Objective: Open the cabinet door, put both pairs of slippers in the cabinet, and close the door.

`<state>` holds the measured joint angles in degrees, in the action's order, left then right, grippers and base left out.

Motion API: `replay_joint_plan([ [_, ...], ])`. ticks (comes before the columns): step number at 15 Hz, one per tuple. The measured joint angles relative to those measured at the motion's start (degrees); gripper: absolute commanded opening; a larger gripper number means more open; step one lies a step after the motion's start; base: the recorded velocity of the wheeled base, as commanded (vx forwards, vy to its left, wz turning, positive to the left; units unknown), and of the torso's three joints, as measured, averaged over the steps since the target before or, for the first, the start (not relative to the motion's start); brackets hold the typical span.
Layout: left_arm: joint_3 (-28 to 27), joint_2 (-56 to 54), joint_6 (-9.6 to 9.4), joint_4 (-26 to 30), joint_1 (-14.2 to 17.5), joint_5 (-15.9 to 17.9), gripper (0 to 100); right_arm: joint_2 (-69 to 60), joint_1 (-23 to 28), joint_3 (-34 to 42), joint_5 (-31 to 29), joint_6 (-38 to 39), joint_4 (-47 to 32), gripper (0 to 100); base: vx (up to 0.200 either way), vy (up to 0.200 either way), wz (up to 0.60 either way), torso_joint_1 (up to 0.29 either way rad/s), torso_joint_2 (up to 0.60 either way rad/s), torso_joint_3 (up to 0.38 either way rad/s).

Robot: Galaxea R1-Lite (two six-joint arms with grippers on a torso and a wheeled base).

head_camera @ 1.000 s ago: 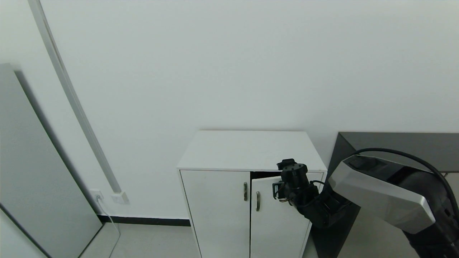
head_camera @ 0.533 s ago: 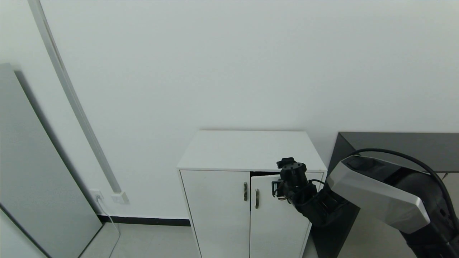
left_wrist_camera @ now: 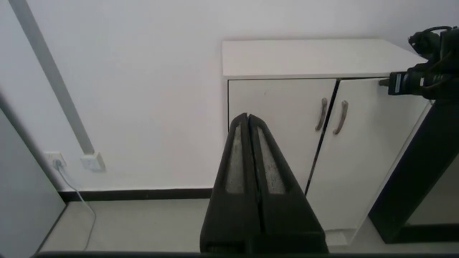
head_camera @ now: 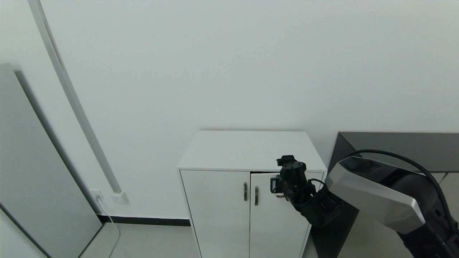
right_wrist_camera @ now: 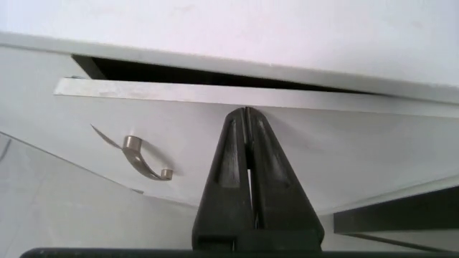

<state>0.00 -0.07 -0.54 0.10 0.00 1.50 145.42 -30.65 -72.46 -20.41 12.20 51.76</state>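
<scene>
One second back, the right door (head_camera: 276, 222) of the cabinet (head_camera: 247, 148) stood clearly ajar, with a dark wedge behind its top edge and its handle (head_camera: 256, 195) swung out toward me. Now that handle sits almost level with the left door's handle (head_camera: 245, 191), just at its 3 o'clock. The right gripper (head_camera: 273, 185) has travelled with the door, moving toward 10 o'clock in my head view and keeping to the door's upper part, at 2 o'clock from the handle. Its two fingers are pressed together with nothing between them, so I judge it is pushing with the tips, not gripping. From the right wrist camera I cannot tell whether the tips (right_wrist_camera: 247, 118) are touching the panel or just off it. That camera shows a thin dark gap (right_wrist_camera: 215, 72) along the top of the door, widest at the handle end, so the door is not seated yet. I read this as the closing step, nearly done, with the slippers presumably already inside, though I cannot confirm that from here. A little more push straight into the panel should shut it. The left gripper (left_wrist_camera: 248, 122) hangs well back from the cabinet, fingers together and empty, with the left door (head_camera: 215, 208) flush.
</scene>
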Motion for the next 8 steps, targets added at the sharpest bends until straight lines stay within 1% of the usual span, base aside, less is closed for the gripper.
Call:
replay_joint_plan([
  [2,0.00,0.00,0.00,0.00,0.00,0.00,0,0.33,-0.06,-0.13,-0.04,0.00,1.44,0,0.000,0.000,0.00,0.000,0.00,0.000],
  [4,0.00,0.00,0.00,0.00,0.00,0.00,0,0.98,-0.11,-0.16,-0.01,-0.11,4.90,0,0.000,0.000,0.00,0.000,0.00,0.000],
  [8,0.00,0.00,0.00,0.00,0.00,0.00,0,1.61,-0.11,-0.16,0.00,-0.09,5.39,0,0.000,0.000,0.00,0.000,0.00,0.000],
])
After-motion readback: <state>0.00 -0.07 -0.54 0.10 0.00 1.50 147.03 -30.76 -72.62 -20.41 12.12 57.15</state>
